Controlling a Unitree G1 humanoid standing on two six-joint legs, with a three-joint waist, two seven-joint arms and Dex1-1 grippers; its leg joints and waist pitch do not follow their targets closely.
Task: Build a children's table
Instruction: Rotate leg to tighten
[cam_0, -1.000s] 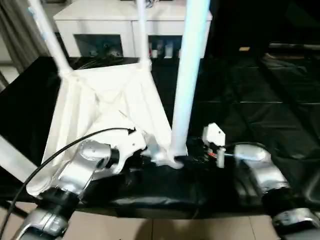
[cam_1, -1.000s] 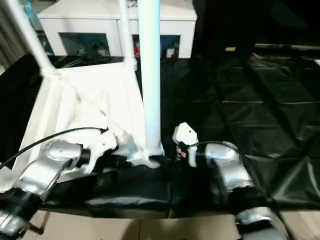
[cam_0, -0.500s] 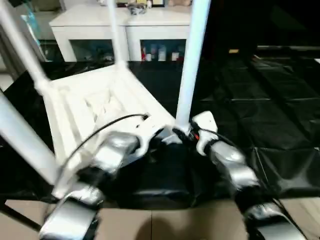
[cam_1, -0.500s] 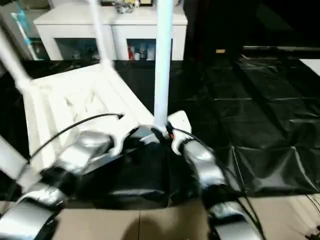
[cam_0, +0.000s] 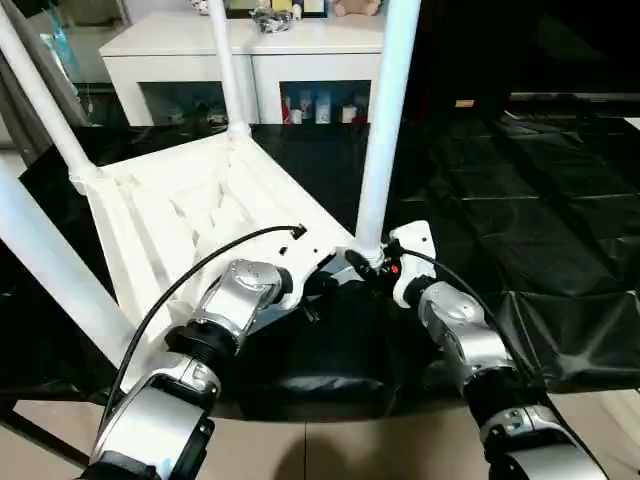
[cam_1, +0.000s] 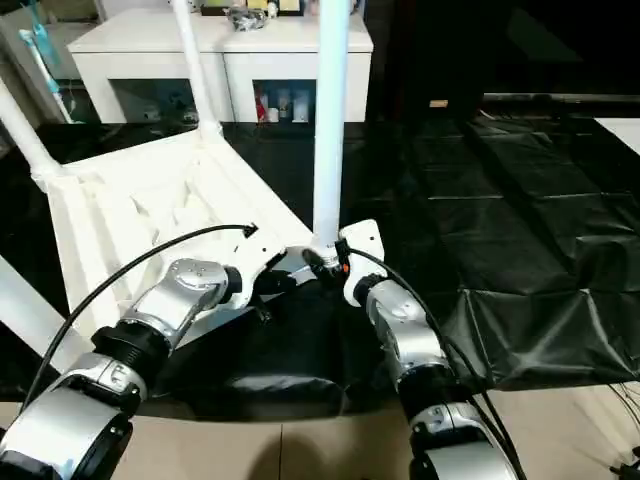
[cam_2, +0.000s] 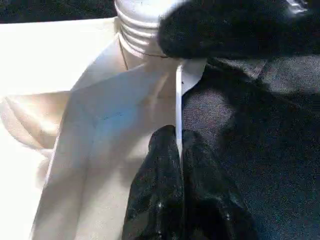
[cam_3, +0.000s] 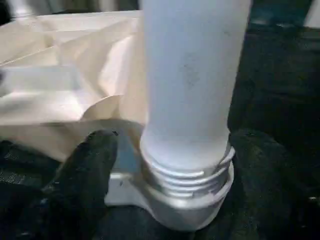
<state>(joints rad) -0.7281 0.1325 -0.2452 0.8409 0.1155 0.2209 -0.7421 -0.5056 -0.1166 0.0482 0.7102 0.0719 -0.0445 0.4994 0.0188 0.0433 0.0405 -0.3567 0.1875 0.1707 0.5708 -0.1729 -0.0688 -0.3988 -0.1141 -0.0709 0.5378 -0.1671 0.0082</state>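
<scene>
Head view: four legs (cam_0: 384, 125) stand in the top (cam_0: 190, 215); left gripper (cam_2: 178, 150) pinches its edge, right gripper (cam_3: 165, 165) straddles one leg, fingers spread.

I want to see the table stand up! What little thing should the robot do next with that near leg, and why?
Probably close the right gripper on the leg and turn it tighter. Its fingers sit apart on either side of the leg's base, and threads still show above the corner socket, so the leg looks not fully screwed in. The left gripper is pinched on the table top's edge, steadying it.
</scene>
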